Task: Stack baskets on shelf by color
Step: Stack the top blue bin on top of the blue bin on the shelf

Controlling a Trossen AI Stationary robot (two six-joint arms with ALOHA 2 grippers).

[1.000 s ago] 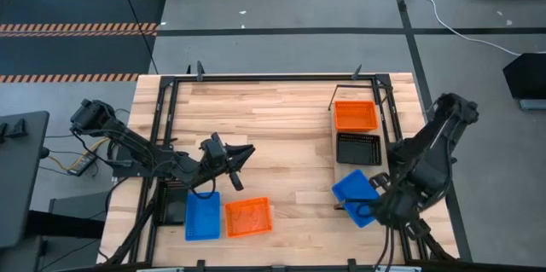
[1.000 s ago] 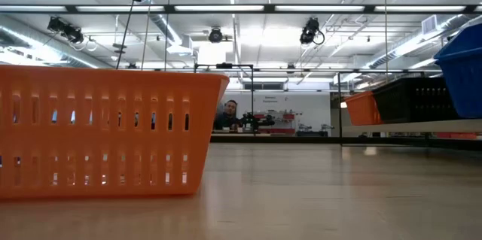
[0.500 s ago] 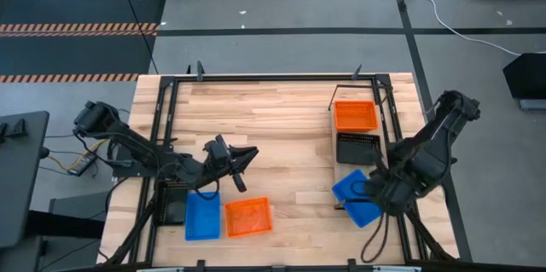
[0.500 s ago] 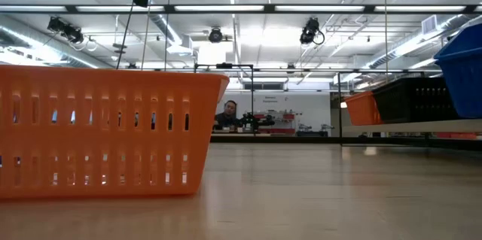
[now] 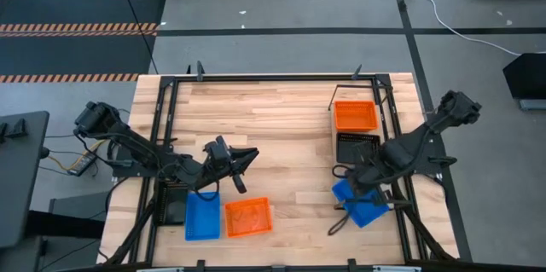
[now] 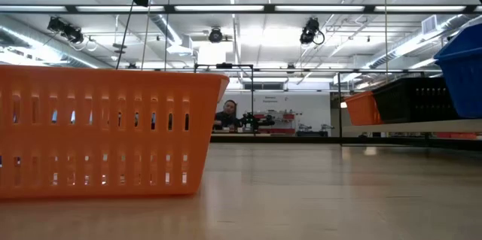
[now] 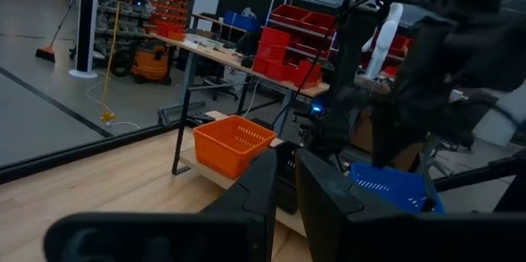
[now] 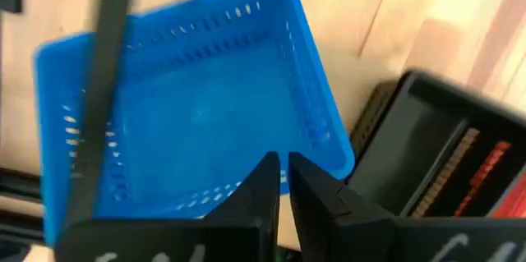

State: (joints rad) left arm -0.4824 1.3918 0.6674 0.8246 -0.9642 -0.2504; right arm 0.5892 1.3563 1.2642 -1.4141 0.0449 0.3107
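Right gripper (image 5: pixel 358 172) over the right side of the table (image 5: pixel 281 127), above the far left corner of a blue basket (image 5: pixel 362 202) on the near end of the shelf (image 5: pixel 386 123); fingers (image 8: pixel 261 181) nearly together, nothing between them. On the same shelf: black basket (image 5: pixel 358 147) in the middle, orange basket (image 5: pixel 355 115) at the far end. Left gripper (image 5: pixel 240 170) raised near table centre, fingers (image 7: pixel 260 188) close together, nothing held. On the near left: second blue basket (image 5: pixel 202 216) beside second orange basket (image 5: pixel 248 217), edges touching or nearly so. Person (image 6: pixel 224 113) in the room far behind.
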